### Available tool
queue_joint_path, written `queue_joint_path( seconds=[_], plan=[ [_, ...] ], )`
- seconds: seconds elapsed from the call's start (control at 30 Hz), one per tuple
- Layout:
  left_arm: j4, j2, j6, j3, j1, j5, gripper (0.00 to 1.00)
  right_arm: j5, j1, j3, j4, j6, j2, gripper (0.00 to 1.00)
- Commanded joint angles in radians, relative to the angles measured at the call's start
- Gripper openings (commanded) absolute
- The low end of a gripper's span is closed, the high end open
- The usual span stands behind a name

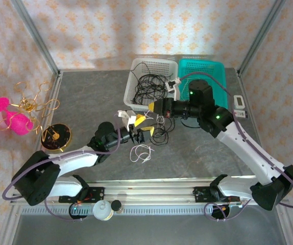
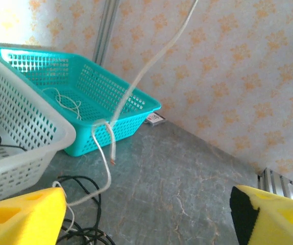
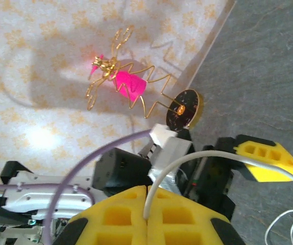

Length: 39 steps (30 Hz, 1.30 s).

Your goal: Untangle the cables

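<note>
My right gripper (image 1: 150, 106) hangs above the table in front of the white basket (image 1: 129, 87), its yellow pads (image 3: 121, 212) shut on a white cable (image 3: 175, 164). In the left wrist view that white cable (image 2: 155, 57) hangs down from above, loops and trails to the table. My left gripper (image 1: 142, 125) sits just below and left of the right one, open, with nothing between its yellow fingers (image 2: 24, 217). Black cables (image 1: 160, 133) lie in loose loops beside it, also low left in the left wrist view (image 2: 99, 206). A separate white cable (image 1: 141, 153) lies coiled nearer the front.
The white basket holds more black cable. A teal basket (image 1: 215, 69) stands to its right with a thin white cable (image 2: 65, 99) inside. A gold wire ornament (image 1: 31, 104) on a black disc (image 1: 56, 137) stands at the left edge. A small white device (image 1: 240, 102) lies at the right.
</note>
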Motion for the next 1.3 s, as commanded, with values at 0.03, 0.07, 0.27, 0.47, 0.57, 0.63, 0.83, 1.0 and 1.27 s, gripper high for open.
queue_joint_path(
  seconds=[0.03,0.07,0.27,0.47,0.57,0.63,0.83,1.0,1.27],
  plan=[
    [0.165,0.039,-0.026,-0.026,-0.005,0.012,0.83,-0.062,-0.011,0.110,0.044,0.023,-0.023,0.00],
    [0.161,0.050,-0.018,-0.016,-0.006,0.026,0.71,-0.068,-0.009,0.123,0.043,0.035,-0.018,0.00],
    [0.084,0.074,0.063,0.054,-0.005,0.012,0.79,-0.105,-0.009,0.208,0.011,0.041,0.017,0.00],
    [0.007,0.116,0.138,0.162,-0.006,0.022,0.85,-0.131,-0.008,0.245,0.047,0.078,0.026,0.00],
    [-0.017,0.158,0.171,0.218,-0.006,-0.011,0.85,-0.139,-0.005,0.255,0.060,0.094,0.026,0.00],
    [-0.005,0.195,0.181,0.246,-0.006,-0.047,0.85,-0.144,-0.003,0.263,0.062,0.099,0.024,0.00],
    [0.032,0.305,0.187,0.339,0.000,-0.069,0.57,-0.153,-0.001,0.285,0.071,0.116,0.014,0.00],
    [0.102,0.295,0.166,0.306,0.000,-0.169,0.00,-0.138,-0.003,0.307,0.043,0.097,-0.003,0.00],
    [0.080,0.138,0.183,0.130,0.005,-0.266,0.00,-0.102,-0.024,0.361,-0.002,0.046,-0.003,0.00]
  ],
)
